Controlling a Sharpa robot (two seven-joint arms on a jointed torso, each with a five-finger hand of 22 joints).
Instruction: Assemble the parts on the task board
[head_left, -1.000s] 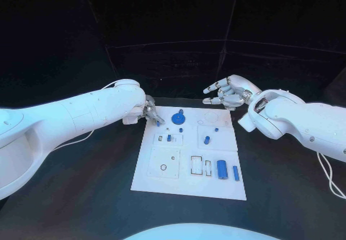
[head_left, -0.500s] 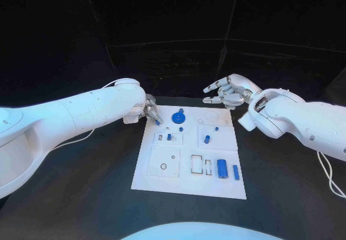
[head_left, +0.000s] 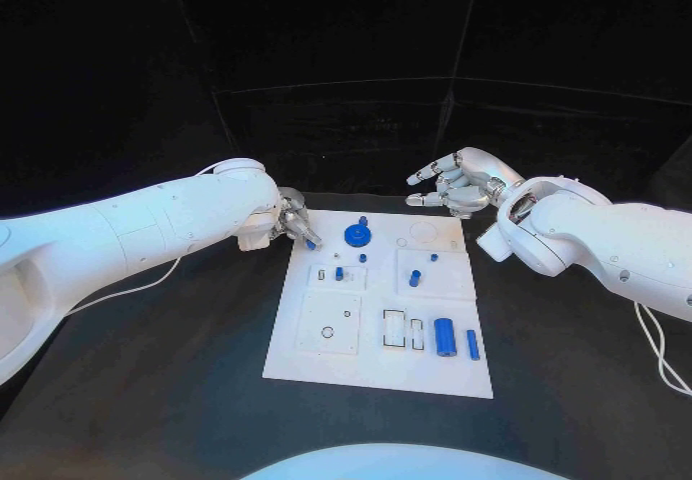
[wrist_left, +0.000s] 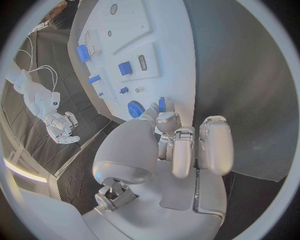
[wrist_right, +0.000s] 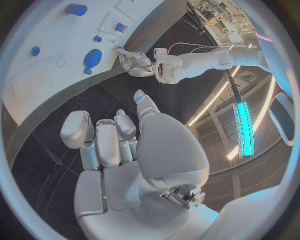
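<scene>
Left hand (head_left: 296, 226) pinching a small blue peg (head_left: 310, 243); blue gear (head_left: 356, 236) lies at its three o'clock; right hand (head_left: 457, 184) half curled, farther off.

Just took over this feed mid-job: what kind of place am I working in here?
Probably a robotics lab or test cell: a black table with dark curtains behind it, a white task board holding small blue parts, and lit ceiling strips in the right wrist view.
</scene>
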